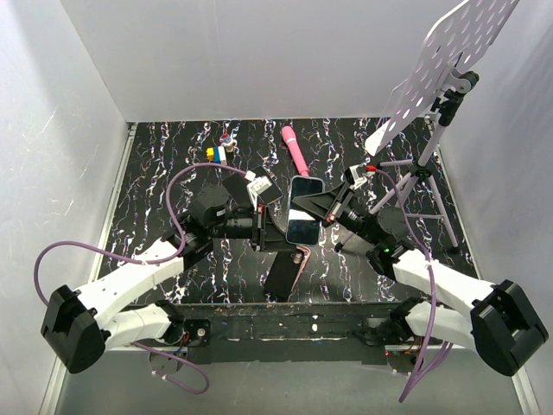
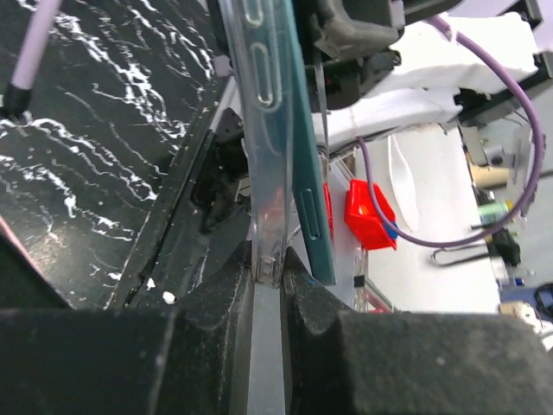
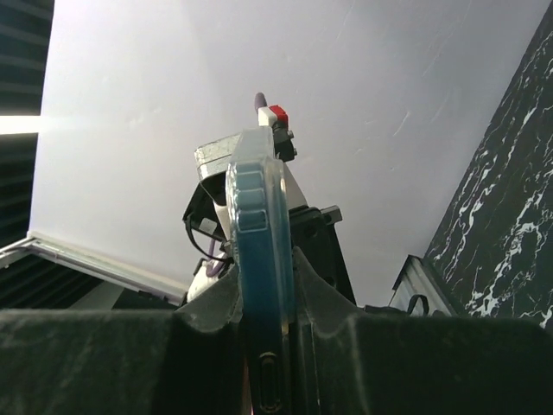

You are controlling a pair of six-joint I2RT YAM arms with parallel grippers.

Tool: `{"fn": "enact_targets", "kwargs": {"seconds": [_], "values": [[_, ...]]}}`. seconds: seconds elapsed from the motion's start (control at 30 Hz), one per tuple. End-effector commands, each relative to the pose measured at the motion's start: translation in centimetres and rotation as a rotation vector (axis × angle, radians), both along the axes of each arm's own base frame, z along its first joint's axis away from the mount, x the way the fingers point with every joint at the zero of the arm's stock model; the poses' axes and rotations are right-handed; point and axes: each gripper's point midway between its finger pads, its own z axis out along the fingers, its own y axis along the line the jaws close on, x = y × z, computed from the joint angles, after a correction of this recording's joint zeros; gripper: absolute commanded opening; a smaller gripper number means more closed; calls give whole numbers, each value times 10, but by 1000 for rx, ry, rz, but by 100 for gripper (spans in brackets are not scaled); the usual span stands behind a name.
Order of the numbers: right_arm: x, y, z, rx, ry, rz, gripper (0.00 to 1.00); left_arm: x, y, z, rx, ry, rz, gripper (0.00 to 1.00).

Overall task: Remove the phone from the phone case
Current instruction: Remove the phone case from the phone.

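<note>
The phone (image 1: 303, 230), with a glossy dark screen, is held in the air between both arms over the middle of the table. In the left wrist view its teal edge (image 2: 309, 173) stands a little apart from the translucent, faintly pink phone case (image 2: 259, 130). My left gripper (image 2: 268, 259) is shut on the case's thin rim alone. My right gripper (image 3: 259, 285) is shut across the blue-tinted edge of the phone and the case (image 3: 255, 216) together. In the top view the left gripper (image 1: 276, 226) comes from the left and the right gripper (image 1: 321, 207) from the right.
A dark flat slab with a pink edge (image 1: 285, 272) lies on the table below the held phone. A pink wand (image 1: 294, 149) and small coloured blocks (image 1: 220, 153) lie at the back. A tripod stand (image 1: 423, 177) with a perforated board stands at the right.
</note>
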Motion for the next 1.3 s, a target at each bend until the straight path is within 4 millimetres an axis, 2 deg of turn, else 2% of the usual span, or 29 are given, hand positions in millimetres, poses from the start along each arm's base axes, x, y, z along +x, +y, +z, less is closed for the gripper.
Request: {"fn": "enact_targets", "kwargs": {"seconds": [0.0,0.03,0.07,0.13,0.17,0.2,0.3,0.33,0.47,0.63,0.7,0.77,0.87,0.93,0.97,1.03,1.1,1.27], "values": [[-88,-12,102,361,-166,273,1,95,21,-73,219,28,489,0],[-86,-10,102,367,-165,260,1,89,9,-55,135,23,417,0],[-85,-7,101,372,-165,252,1,82,2,-46,86,48,370,0],[-82,-3,99,376,-177,222,1,70,-7,-21,-46,82,304,0],[-79,-1,97,373,-177,201,1,64,-8,-14,-87,107,281,2],[-77,2,94,359,-180,187,1,61,-10,-3,-144,112,264,6],[-73,7,88,332,-183,153,1,52,-14,11,-238,179,206,22],[-73,7,88,331,-195,147,1,52,-16,11,-248,197,192,26],[-75,13,96,332,-203,158,1,57,-18,1,-251,270,211,26],[-80,20,91,324,-152,172,1,72,-18,-9,-206,227,284,7],[-81,20,93,341,-131,175,1,83,-13,-22,-120,167,353,0],[-83,19,96,362,-117,178,1,100,-1,-39,-12,86,469,0],[-89,19,107,412,-104,191,1,121,31,-72,181,-9,652,0],[-91,15,116,476,-99,200,1,134,55,-88,261,-54,773,0],[-92,13,120,509,-94,208,1,136,61,-89,270,-76,802,0],[-94,17,124,508,-97,226,1,133,60,-88,235,-85,791,0],[-93,21,116,465,-95,216,1,126,53,-81,206,-83,736,0],[-85,13,93,377,-112,141,1,103,40,-68,157,-92,590,0]]}}
